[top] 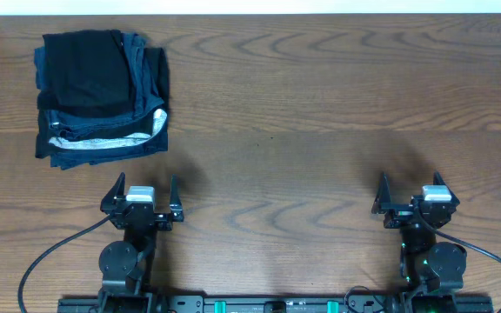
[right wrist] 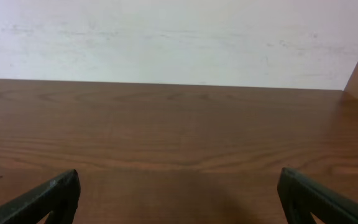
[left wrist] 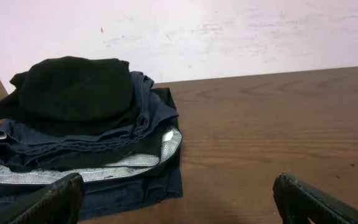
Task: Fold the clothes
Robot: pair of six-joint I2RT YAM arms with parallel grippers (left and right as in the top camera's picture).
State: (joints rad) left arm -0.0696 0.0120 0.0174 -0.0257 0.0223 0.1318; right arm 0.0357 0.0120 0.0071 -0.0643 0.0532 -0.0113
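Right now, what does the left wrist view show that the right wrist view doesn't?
Left wrist only: the soft black T-shirt bunched on top of dark blue folded garments with a white-striped edge, ahead and left of the open left hand. Right wrist only: the open right hand, facing no objects. Both: brown wooden table, pale wall behind.

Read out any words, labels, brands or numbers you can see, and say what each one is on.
None can be read in any view.
The black T-shirt on top shows no legible mark.
The pale striped edge of the dark blue garments under it is a pattern, not lettering.
The table and the wall carry no writing.
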